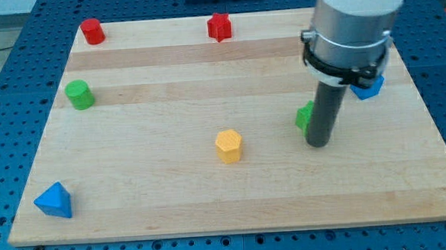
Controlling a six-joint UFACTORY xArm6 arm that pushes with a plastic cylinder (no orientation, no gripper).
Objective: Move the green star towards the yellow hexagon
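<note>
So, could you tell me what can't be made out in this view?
- Green star: mostly hidden behind the rod; shape unconfirmed.
- Blue block: largely covered by the arm's collar; shape unclear.
- My tip: contact with the green star cannot be judged.
- Arm: cut off by the view's top.

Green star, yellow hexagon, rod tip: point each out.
green star (304, 117), camera view, its visible left edge beside the rod
yellow hexagon (228, 143), camera view, its top face
my tip (318, 144), camera view, the rod's very bottom end
</note>
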